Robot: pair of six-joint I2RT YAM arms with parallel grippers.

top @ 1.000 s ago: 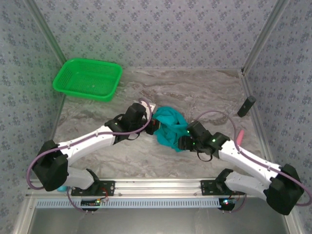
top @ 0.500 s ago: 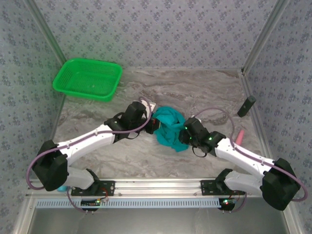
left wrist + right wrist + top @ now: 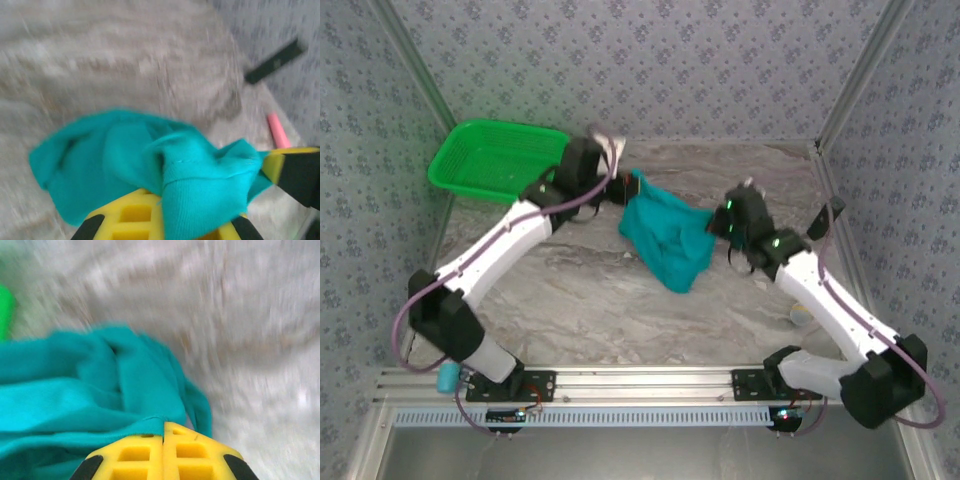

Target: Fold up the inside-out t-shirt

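Both tools have a pinch on the t-shirt (image 3: 665, 240). The left tool (image 3: 623, 190) is clamped on a bunched edge, and the right tool (image 3: 718, 226) is closed tight on a hem. The shirt hangs crumpled between them over the middle of the bench (image 3: 570, 300), right of the green basket (image 3: 455, 165). To me this is the spreading-out step, with no fold made yet. Next move, I'd guess: pull the arms apart and lay it flat without an edge slipping.

Grey marbled tabletop (image 3: 620, 310) bearing a green mesh basket (image 3: 495, 160) (far-left corner) and a pink stick (image 3: 276, 131) near the right wall.
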